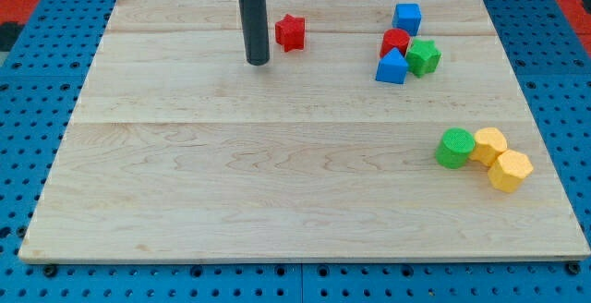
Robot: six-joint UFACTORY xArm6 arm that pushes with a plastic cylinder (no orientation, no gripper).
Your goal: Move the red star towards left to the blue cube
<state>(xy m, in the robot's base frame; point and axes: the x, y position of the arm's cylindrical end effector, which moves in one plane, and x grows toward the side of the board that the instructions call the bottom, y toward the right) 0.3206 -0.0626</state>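
Observation:
The red star [290,31] lies near the view's top, left of centre-right. The blue cube [406,18] sits at the view's top right, well to the right of the star. My tip [257,62] is on the board just left of and slightly below the red star, apart from it by a small gap. The dark rod rises straight up from the tip to the view's top edge.
A red cylinder [395,42], a blue triangular block [391,66] and a green star [424,56] cluster below the blue cube. A green cylinder [454,148] and two yellow blocks [489,144] [509,170] sit at the right. The wooden board [231,192] lies on a blue pegboard.

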